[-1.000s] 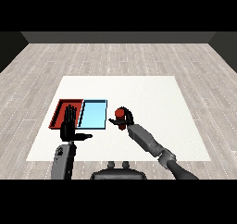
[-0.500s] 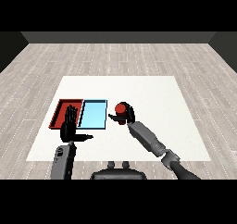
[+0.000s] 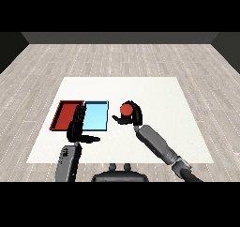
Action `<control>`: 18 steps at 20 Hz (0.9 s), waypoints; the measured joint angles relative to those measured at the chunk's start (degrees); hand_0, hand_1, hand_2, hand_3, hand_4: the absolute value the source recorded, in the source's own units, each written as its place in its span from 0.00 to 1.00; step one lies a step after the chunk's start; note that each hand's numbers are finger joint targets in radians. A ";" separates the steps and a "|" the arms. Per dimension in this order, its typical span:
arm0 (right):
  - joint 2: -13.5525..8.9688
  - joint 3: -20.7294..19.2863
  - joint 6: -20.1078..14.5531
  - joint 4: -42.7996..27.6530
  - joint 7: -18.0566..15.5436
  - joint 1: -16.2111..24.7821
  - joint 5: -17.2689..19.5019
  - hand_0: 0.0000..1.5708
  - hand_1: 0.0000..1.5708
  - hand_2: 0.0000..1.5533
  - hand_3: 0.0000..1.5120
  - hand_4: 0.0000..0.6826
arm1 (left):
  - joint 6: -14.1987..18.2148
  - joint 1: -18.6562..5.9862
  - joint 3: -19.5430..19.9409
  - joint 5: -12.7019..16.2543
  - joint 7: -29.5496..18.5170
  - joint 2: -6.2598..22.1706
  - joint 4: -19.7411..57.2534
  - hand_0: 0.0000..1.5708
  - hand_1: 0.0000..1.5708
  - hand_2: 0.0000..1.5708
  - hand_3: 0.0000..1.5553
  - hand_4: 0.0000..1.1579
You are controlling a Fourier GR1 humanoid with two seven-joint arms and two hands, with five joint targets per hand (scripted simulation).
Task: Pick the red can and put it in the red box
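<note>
I have the can point(image 3: 125, 109) in my right hand point(image 3: 133, 115), fingers curled round it, just right of the blue tray point(image 3: 96, 117). The red tray point(image 3: 65, 116) lies further left, beyond it. My left hand point(image 3: 77, 126) hovers there, fingers straight.

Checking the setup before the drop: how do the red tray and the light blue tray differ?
The red tray is red and sits farther left; the light blue tray is nearer the red can. The left hand overlaps the red tray's right part, barely the blue. Both are shallow, rectangular, side by side.
</note>
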 measured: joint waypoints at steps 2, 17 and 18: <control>0.06 -1.52 0.75 -1.33 0.97 0.13 1.69 0.95 0.95 0.93 0.92 0.92 | 0.35 -0.12 -1.04 -0.21 1.11 -0.29 -0.66 0.00 0.00 0.00 0.00 0.00; 0.06 -5.81 3.13 -15.70 6.23 6.30 12.40 0.92 0.92 0.92 0.92 0.89 | 11.07 -7.70 -13.23 -4.77 8.62 -0.74 5.07 0.00 0.00 0.00 0.00 0.00; 0.24 -6.65 4.02 -15.68 6.07 6.51 12.75 0.92 0.92 0.92 0.92 0.91 | 12.01 -8.75 -14.03 -4.70 8.84 -0.74 6.14 0.00 0.00 0.00 0.00 0.00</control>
